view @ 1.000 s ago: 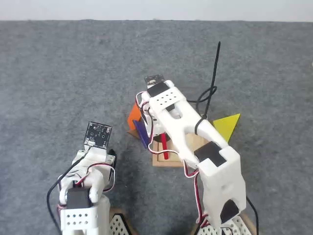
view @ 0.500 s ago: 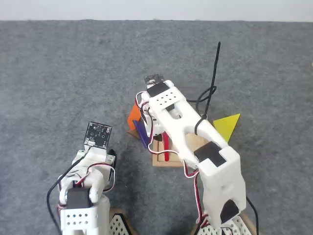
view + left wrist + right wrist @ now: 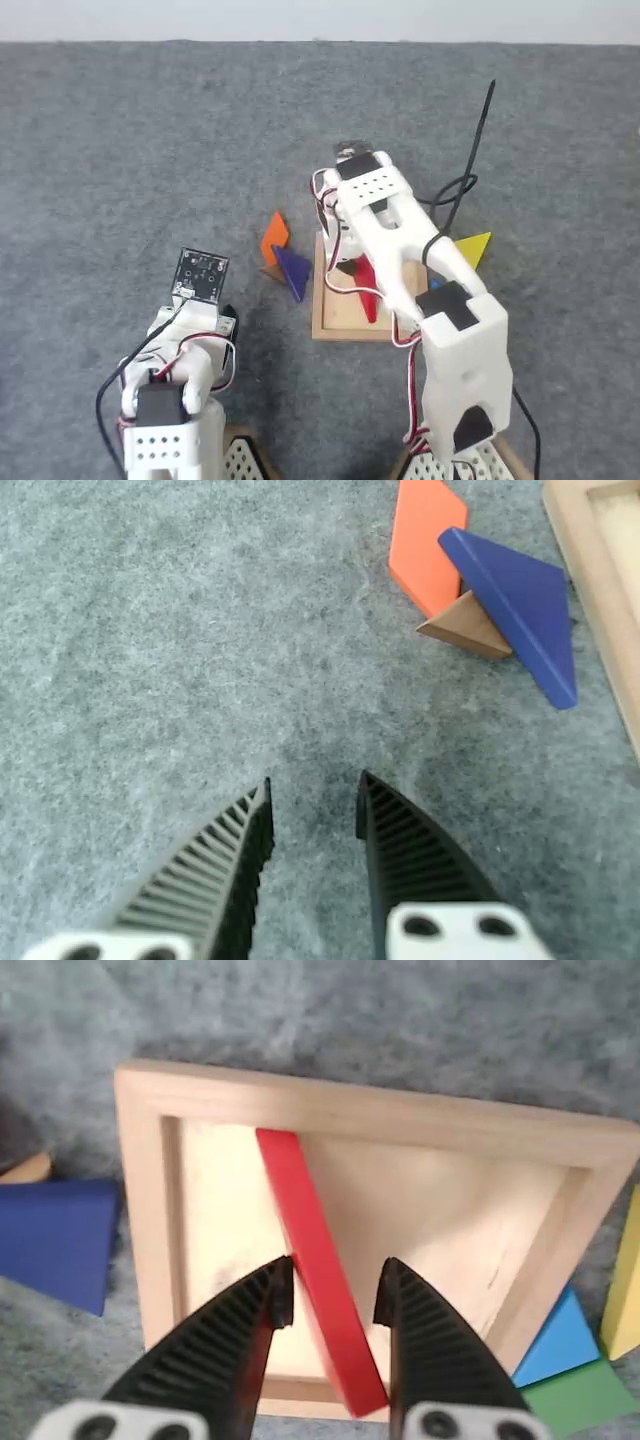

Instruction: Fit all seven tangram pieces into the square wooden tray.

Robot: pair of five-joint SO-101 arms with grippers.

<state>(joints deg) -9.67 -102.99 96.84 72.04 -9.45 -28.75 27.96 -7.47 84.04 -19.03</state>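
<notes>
One square wooden tray [image 3: 330, 325] lies on grey carpet [image 3: 150, 130], a red triangle [image 3: 300, 1200] tilted inside it. The right gripper [image 3: 335, 1270] straddles that piece, jaws narrowly apart. Left gripper [image 3: 315, 782] — narrowly parted, empty — hangs near blue triangle [image 3: 520, 600] and orange parallelogram [image 3: 425, 540].

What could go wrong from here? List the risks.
1. The red piece lies slanted in the wooden tray under the right gripper, with one end apparently over the rim. It may not seat flat and could block the other pieces.
2. Beside the tray, the dark blue triangle overlaps the orange piece and the brown piece. Lifting one may drag the others.
</notes>
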